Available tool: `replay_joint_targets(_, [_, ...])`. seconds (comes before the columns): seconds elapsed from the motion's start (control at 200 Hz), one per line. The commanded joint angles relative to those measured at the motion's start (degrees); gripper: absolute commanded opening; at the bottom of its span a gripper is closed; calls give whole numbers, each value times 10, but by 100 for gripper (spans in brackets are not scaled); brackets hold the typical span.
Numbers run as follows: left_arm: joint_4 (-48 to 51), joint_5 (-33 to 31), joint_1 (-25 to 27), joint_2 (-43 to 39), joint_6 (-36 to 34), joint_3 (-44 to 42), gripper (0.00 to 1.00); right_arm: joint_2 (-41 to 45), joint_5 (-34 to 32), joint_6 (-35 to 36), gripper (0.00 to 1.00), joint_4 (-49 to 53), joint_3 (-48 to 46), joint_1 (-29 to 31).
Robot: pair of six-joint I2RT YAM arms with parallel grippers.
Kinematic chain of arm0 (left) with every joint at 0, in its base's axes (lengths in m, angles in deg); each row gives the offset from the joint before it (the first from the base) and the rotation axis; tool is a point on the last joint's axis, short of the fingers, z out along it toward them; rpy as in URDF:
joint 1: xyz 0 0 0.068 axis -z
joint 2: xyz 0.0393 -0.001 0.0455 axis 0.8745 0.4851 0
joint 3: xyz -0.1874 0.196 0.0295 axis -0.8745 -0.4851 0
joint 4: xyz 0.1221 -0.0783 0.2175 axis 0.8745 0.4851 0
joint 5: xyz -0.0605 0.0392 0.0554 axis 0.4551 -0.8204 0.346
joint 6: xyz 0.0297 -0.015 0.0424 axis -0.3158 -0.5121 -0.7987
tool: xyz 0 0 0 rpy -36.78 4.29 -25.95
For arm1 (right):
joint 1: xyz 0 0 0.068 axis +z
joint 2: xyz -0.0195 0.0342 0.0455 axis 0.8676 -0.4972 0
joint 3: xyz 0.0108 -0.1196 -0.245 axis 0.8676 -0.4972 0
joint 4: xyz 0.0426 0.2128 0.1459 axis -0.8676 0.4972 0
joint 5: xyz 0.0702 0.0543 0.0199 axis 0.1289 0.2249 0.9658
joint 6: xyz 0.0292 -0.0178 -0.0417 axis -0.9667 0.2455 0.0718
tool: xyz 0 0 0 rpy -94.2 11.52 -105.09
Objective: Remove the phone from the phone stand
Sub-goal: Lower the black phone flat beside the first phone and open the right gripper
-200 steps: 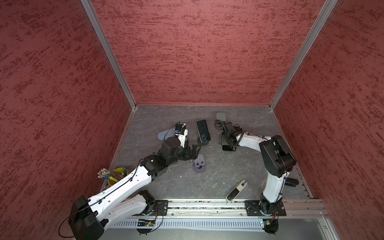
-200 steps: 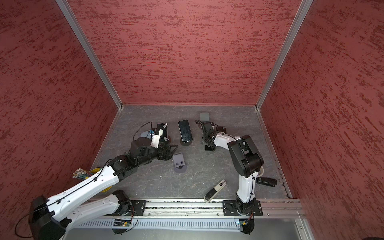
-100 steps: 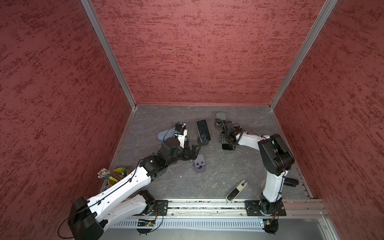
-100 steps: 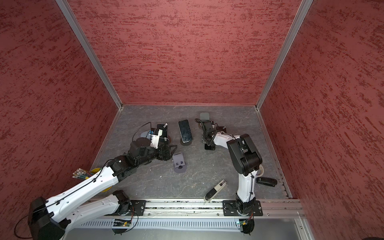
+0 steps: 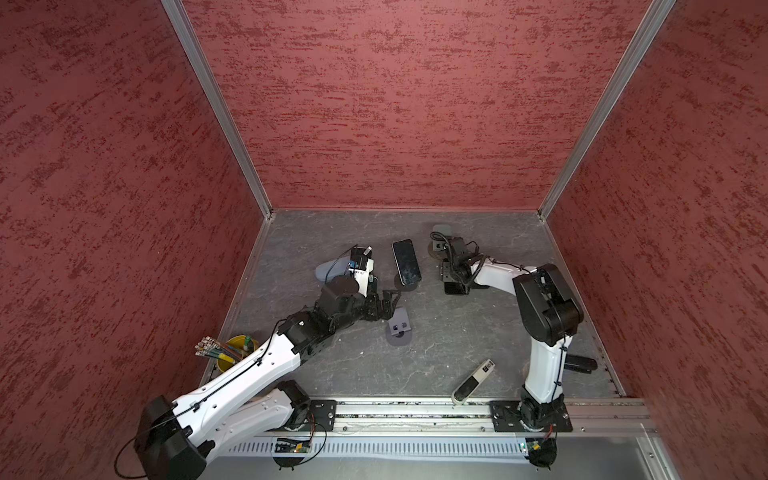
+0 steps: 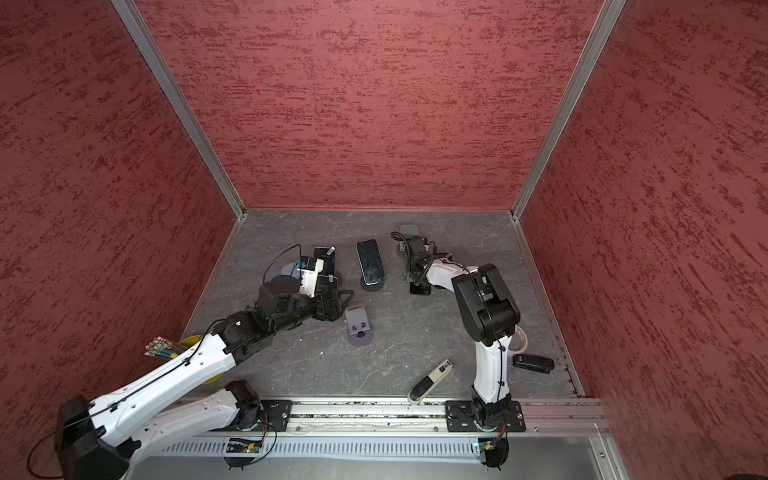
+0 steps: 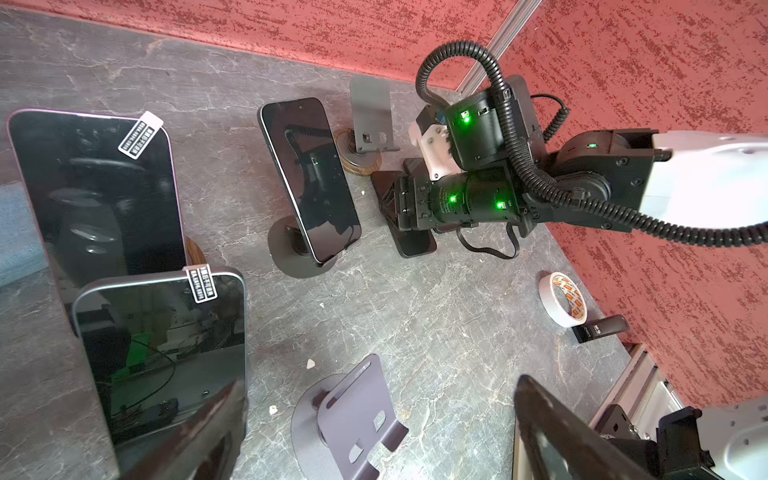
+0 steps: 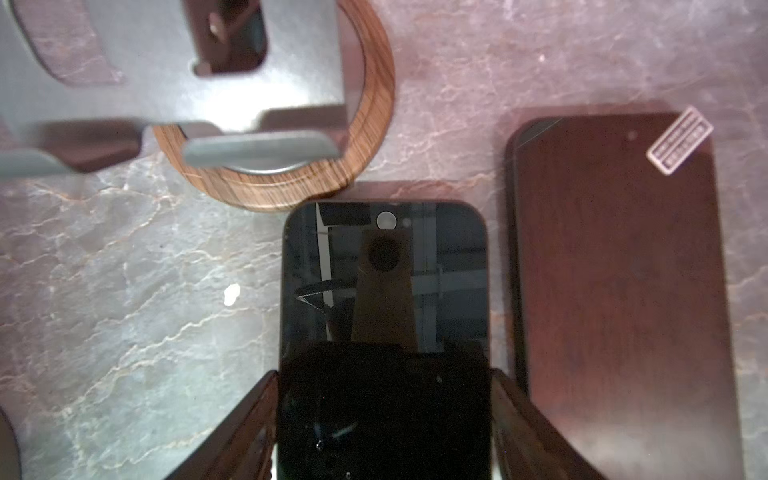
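My right gripper (image 8: 382,374) is shut on a black phone (image 8: 384,291), a finger against each long edge. The phone lies low on the table (image 5: 455,287), just in front of an empty phone stand with a wooden base (image 8: 374,108). A second dark phone (image 8: 619,270) with a sticker lies flat beside it. Another phone (image 5: 406,262) leans on a dark round-based stand (image 7: 291,257) at mid-table. My left gripper (image 7: 378,386) is open over an empty grey stand (image 5: 399,328). Two stickered phones (image 7: 95,195) (image 7: 162,353) stand close to it.
A yellow cup of pens (image 5: 232,353) stands at the front left. A remote (image 5: 473,381) lies near the front rail, a black device (image 5: 579,363) by the right arm's base, and a tape roll (image 7: 563,299) near the right wall.
My right gripper's jaws have narrowed onto the black phone's edges. The left arm has hardly moved and stays open.
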Motion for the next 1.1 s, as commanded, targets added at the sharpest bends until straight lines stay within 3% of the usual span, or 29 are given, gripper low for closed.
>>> replay_joint_targets(0.0, [3,-9,2,-6,-7,-3,99,-39,-6,20,74,56,-6,-9])
replay_joint_targets(0.621, [0,-10,2,-6,-5,-8,100,-40,-7,34,81,59,3,-9])
replay_joint_targets(1.092, [-7,-8,3,3,-3,-9,100,53,30,19,84,47,-41,-9])
